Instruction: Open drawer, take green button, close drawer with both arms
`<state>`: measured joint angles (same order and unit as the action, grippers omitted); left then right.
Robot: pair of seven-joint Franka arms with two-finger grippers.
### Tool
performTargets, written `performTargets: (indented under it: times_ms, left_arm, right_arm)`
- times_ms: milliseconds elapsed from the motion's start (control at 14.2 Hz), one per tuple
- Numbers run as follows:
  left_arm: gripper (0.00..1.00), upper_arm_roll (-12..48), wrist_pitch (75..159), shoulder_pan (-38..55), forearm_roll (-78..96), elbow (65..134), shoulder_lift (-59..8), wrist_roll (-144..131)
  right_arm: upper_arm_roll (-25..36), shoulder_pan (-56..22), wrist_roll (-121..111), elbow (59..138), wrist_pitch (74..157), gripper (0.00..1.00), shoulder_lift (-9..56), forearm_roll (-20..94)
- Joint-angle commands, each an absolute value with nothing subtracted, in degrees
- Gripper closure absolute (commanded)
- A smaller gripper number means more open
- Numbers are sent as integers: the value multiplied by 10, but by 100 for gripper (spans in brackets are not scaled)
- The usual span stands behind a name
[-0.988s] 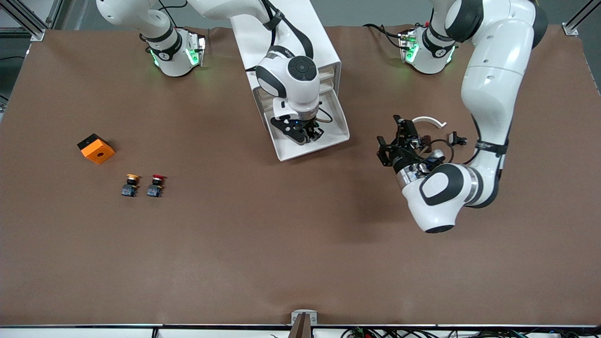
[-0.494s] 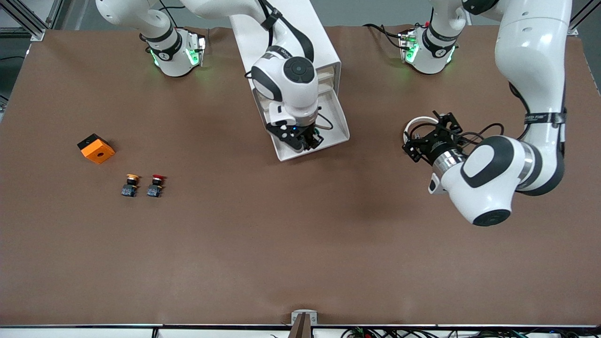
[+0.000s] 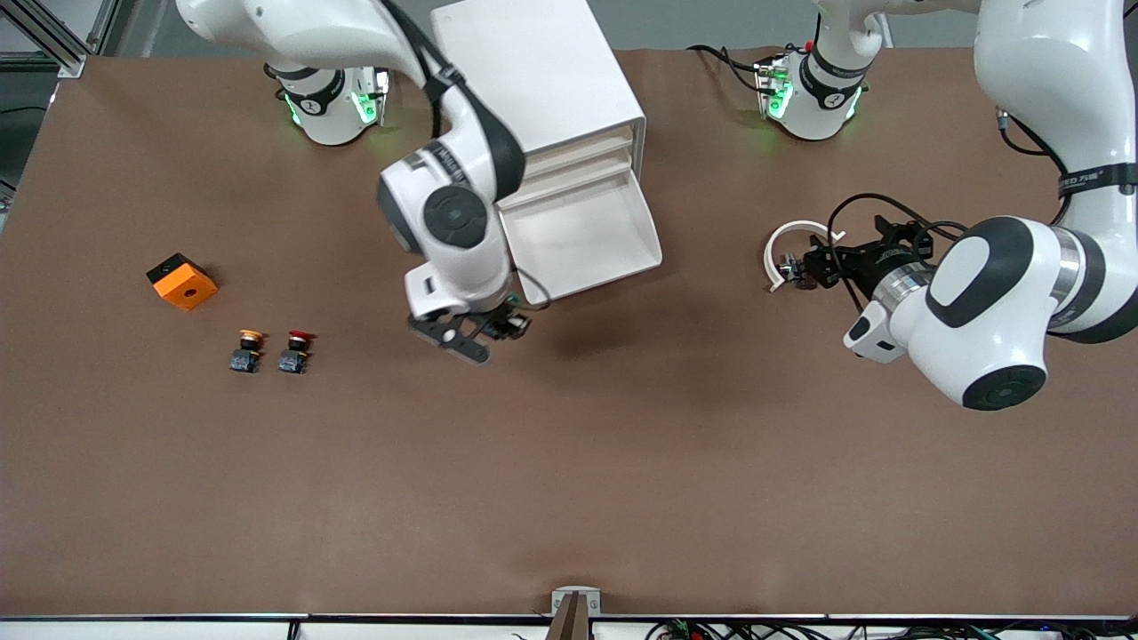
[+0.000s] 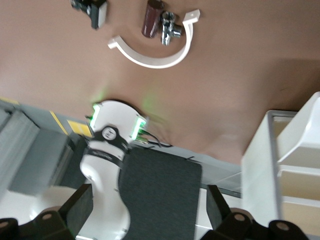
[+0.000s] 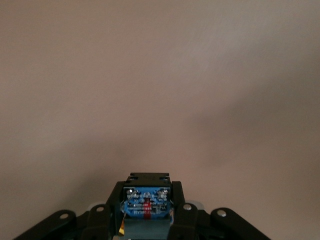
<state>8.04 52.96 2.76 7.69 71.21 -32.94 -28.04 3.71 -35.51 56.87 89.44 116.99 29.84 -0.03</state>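
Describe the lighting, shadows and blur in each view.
Front view: even overhead light, sharp; soft shadows on the table under both arms; green base lights glow. Left wrist view: the white ring is fairly sharp, the arm base below it about as sharp. Right wrist view: the right hand grips the button, in focus, over featureless table with a faint diagonal shadow.

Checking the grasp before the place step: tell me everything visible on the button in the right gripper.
The button sits clamped between the right gripper's black fingers, over bare brown table just beside the open drawer. The right wrist view shows its dark block base end-on, with a blue face, two silver screws and a red mark. Its cap is hidden there; the front view shows only a hint of green. It touches nothing else.
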Motion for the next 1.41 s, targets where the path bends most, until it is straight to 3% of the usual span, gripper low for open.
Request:
performTargets:
  times_ms: [0,353,706,1058,1340]
  left_arm:
    - [0,91,570,-13,46,773,-285,-188]
    - [0,92,727,-36,46,921,-197,-114]
    - [0,137,920,-34,55,1011,-178,-116]
    - [0,192,1107,-28,69,1085,-185,-162]
    - [0,211,1205,38,55,1087,-217,-332]
  right_arm:
    - [27,-304,473,953,1192,100,268,2]
    - [28,-241,344,1092,1351,100,239,1]
    - [28,-170,217,1202,1502,100,238,1]
    - [27,-144,174,1245,1535,100,234,1]
    - [26,-120,133,1269,1566,100,234,1]
